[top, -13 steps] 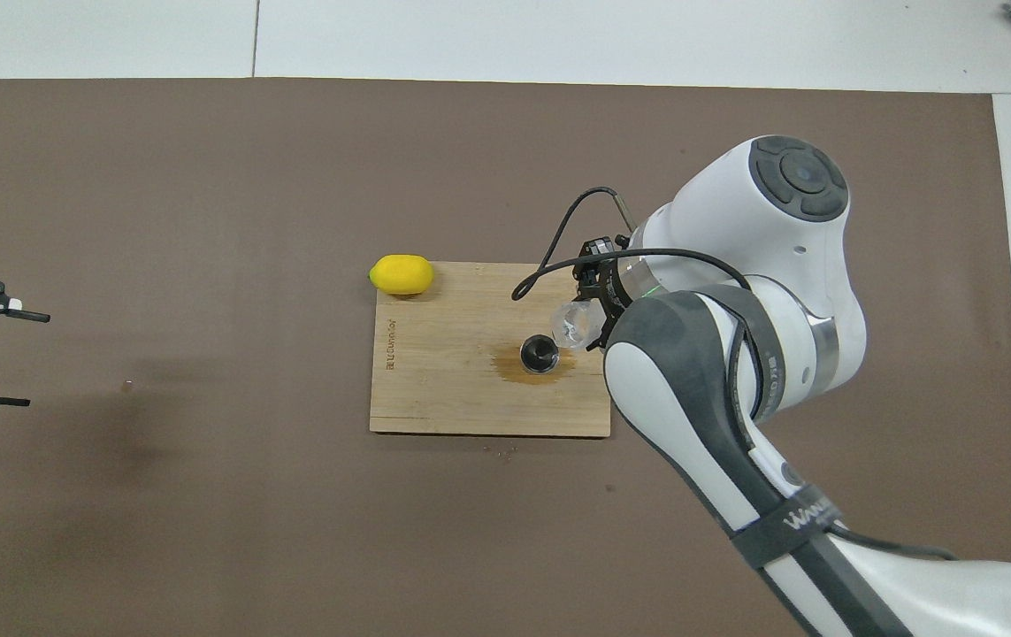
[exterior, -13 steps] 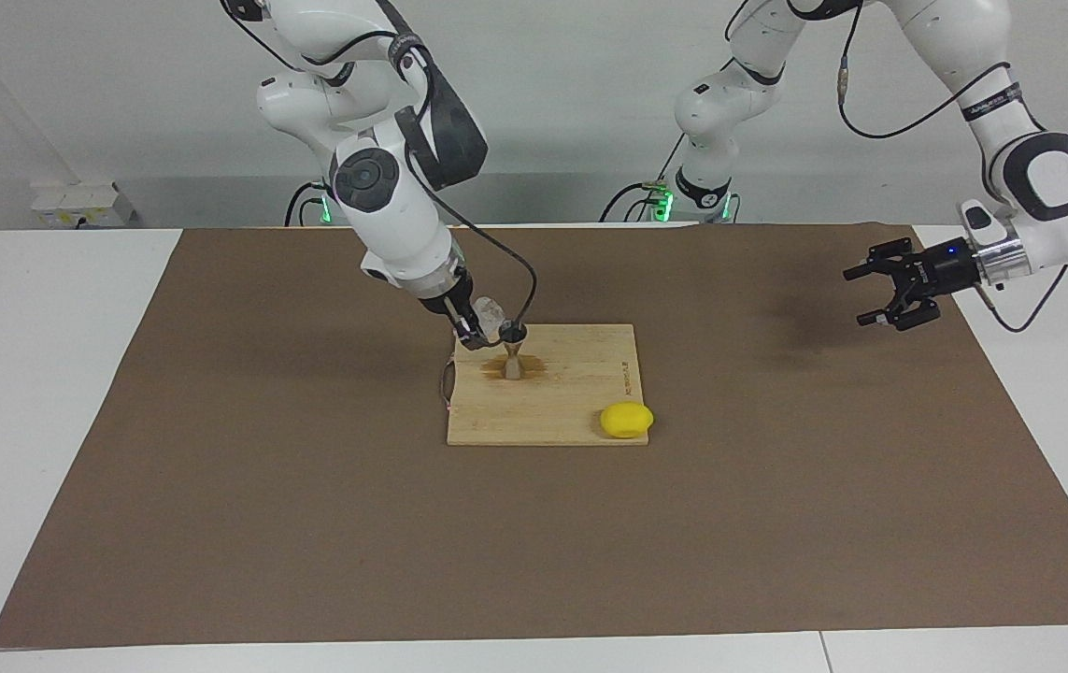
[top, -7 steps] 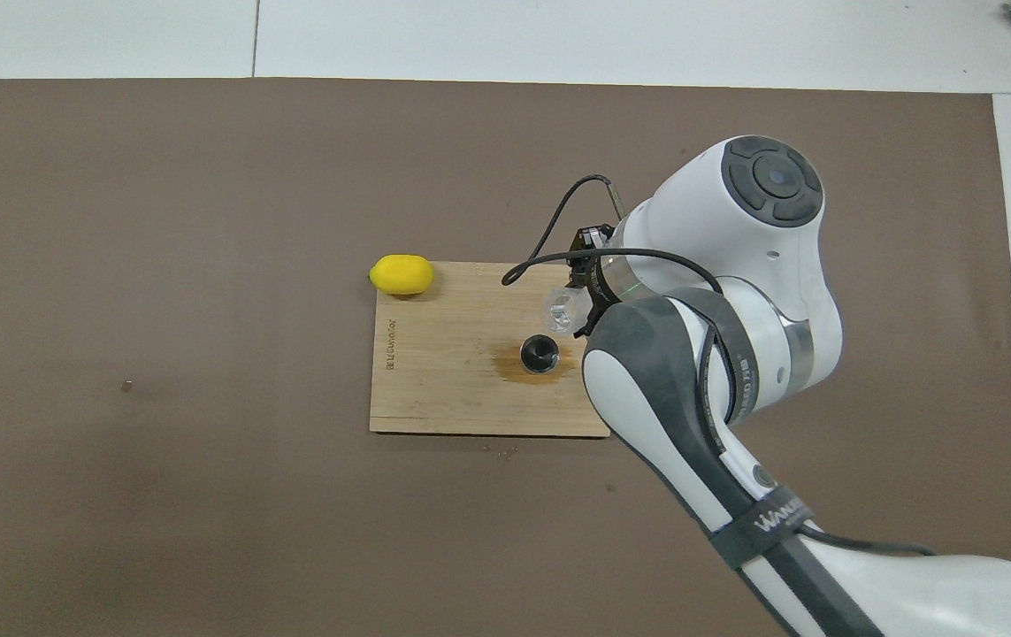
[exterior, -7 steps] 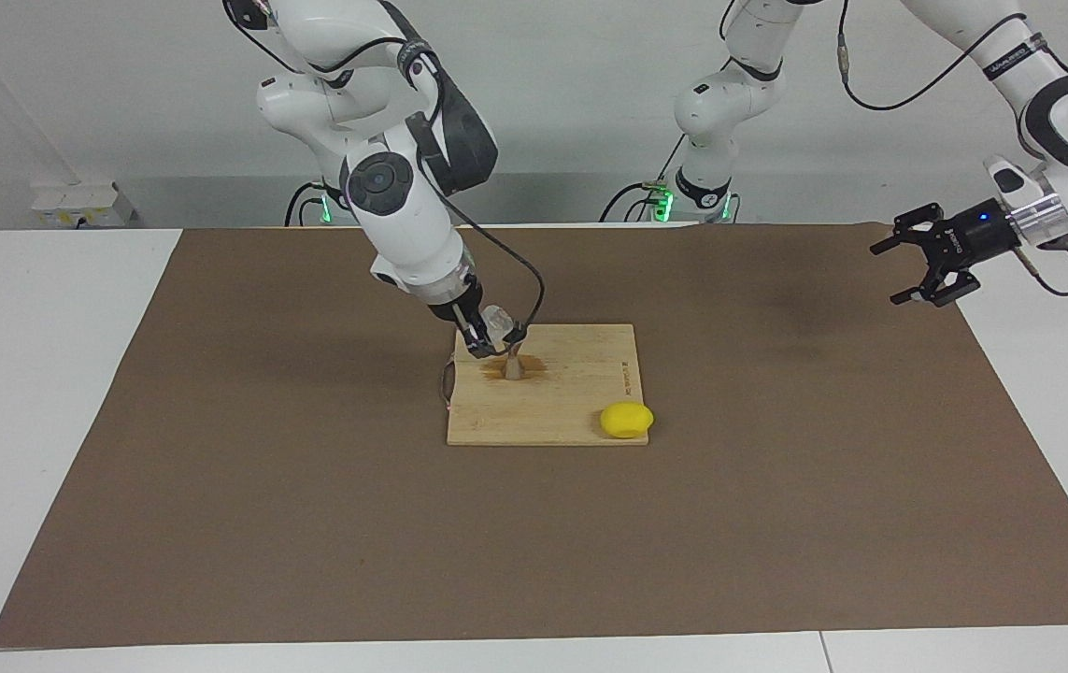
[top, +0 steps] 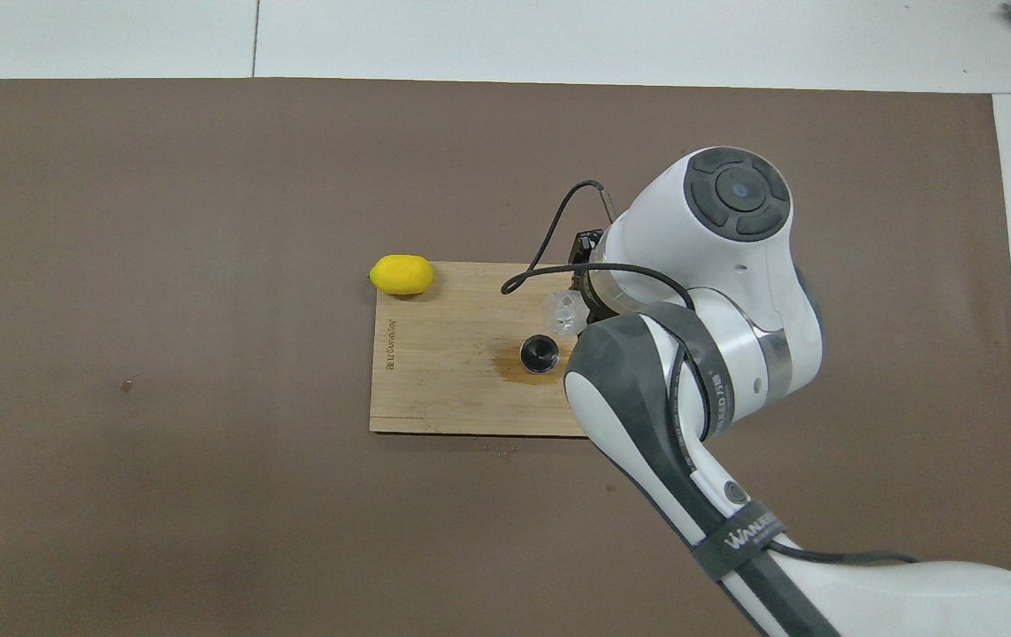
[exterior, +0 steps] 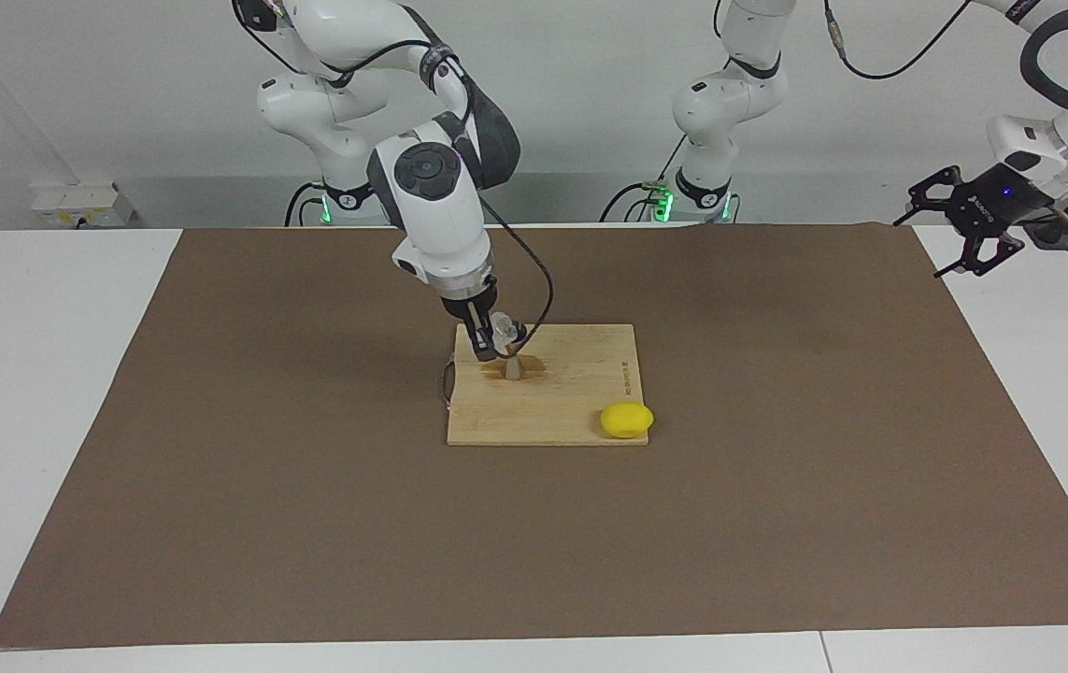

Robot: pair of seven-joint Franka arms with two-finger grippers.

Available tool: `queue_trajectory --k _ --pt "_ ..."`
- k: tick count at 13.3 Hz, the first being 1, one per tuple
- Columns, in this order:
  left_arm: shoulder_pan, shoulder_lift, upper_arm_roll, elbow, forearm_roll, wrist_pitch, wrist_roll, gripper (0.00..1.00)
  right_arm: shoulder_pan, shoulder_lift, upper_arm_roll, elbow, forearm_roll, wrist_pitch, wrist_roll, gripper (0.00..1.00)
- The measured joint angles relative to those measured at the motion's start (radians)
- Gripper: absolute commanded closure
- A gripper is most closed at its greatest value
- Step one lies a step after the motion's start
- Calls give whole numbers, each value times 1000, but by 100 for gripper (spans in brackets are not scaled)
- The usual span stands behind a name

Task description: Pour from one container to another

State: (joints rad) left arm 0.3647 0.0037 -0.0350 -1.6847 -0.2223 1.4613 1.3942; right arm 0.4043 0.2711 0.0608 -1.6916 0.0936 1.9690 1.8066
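Note:
My right gripper (exterior: 492, 342) is shut on the small clear plastic cup (exterior: 503, 329) and holds it tilted just above and beside the rim of the metal hourglass jigger (exterior: 513, 366). The jigger stands upright on the wooden cutting board (exterior: 580, 388), in a brown wet stain (top: 512, 364). From overhead the cup (top: 563, 312) shows right beside the jigger's dark mouth (top: 539, 353), and the right arm hides the gripper's body. My left gripper (exterior: 928, 239) is open and empty, raised over the mat's edge at the left arm's end of the table.
A yellow lemon (exterior: 626, 420) lies at the board's corner farthest from the robots, toward the left arm's end; it also shows overhead (top: 401, 274). A brown mat (exterior: 776, 486) covers the white table. The right arm's cable (top: 549, 252) loops over the board.
The right arm has turned slightly and kept the cup beside the jigger's mouth. The left gripper has risen and drawn back toward the left arm's end of the table.

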Motion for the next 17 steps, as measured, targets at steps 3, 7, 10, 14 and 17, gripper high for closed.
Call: queue_trajectory --k 3,7,10,14,17 --pt "-41 -16 -1 0 30 0 -271 0 11 0 0 -5 -63 0 48 93" --pt "-77 -22 -5 0 36 -1 -583 0 38 0 0 -22 -116 8 55 93" --pt "-110 -31 -9 0 36 -10 -821 0 58 -3 0 -28 -169 15 89 94" --pt "-128 -58 -11 0 38 -7 -989 0 85 -13 0 -43 -233 15 98 94" --pt "-128 -76 -12 1 80 -3 -1039 0 95 -19 0 -55 -275 15 98 94"
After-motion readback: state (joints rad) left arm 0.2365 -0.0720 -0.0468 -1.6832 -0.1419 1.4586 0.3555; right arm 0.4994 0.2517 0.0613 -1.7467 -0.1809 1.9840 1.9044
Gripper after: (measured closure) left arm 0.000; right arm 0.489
